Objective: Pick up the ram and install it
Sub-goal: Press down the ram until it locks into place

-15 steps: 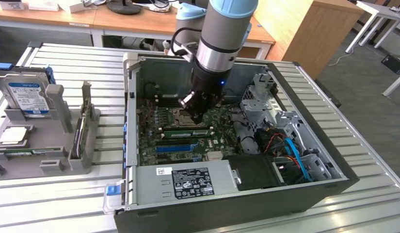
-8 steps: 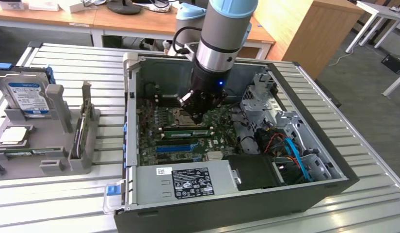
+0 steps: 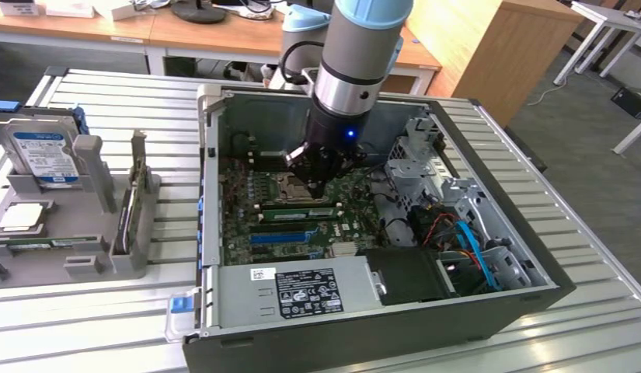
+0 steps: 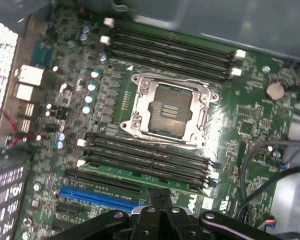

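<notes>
- Gripper (image 3: 318, 191) is seen lowered inside the open computer case (image 3: 527, 272), with its fingers pressed together and nothing pinched between them.
- In the wrist view the closed fingers (image 4: 161, 200) meet in a single dark seam just above the motherboard (image 4: 250, 125).
- The ram (image 4: 145, 176) is seen as a thin green stick seated lengthwise in the outermost of the black slots on the near side of the CPU socket (image 4: 167, 112).
- The ram lies directly beneath and just ahead of the closed fingertips; whether they touch its top edge cannot be told.
- In the exterior view the same green stick (image 3: 299, 208) is seen just below the gripper tip, lying across the board.
- A long blue slot (image 4: 97, 196) runs parallel to the ram, just beyond it on the side away from the socket.
- A second bank of 4 black slots (image 4: 175, 52) is seen on the far side of the socket.
- On the exterior view's left, a grey parts holder (image 3: 71, 233) stands on the table (image 3: 92, 326), well apart from the case, with a hard drive (image 3: 43, 154) upright in it.
</notes>
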Robot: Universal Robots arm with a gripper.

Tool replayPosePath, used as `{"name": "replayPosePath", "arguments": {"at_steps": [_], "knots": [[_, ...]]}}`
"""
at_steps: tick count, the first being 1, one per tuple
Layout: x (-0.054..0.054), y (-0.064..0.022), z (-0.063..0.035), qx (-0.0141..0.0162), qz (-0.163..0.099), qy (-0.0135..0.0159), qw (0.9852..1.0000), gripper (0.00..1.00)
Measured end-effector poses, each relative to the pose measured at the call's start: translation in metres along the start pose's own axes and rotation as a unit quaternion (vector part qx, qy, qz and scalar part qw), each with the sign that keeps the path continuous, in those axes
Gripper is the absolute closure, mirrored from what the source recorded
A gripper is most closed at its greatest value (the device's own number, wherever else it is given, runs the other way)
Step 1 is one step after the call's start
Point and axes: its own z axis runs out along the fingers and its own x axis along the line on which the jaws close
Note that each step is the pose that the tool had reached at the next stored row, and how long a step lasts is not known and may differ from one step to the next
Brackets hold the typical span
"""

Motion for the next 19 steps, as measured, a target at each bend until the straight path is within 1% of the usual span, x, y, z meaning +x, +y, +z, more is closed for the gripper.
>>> {"name": "replayPosePath", "arguments": {"at_steps": [3, 6, 9, 12, 13, 16, 19], "knots": [[0.0000, 0.0000, 0.0000, 0.0001, 0.024, -0.0005, 0.9997, 0.89], [0.0000, 0.0000, 0.0001, 0.0003, 0.047, -0.0010, 0.9989, 0.89], [0.0000, 0.0000, 0.0001, 0.0004, 0.071, -0.0016, 0.9975, 0.89], [0.0000, 0.0000, 0.0002, 0.0005, 0.093, -0.0021, 0.9957, 0.89], [0.0000, 0.0000, 0.0002, 0.0005, 0.095, -0.0021, 0.9955, 0.89], [0.0000, 0.0000, 0.0002, 0.0005, 0.096, -0.0022, 0.9954, 0.89], [0.0000, 0.0000, 0.0002, 0.0006, 0.106, -0.0024, 0.9943, 0.89]]}}
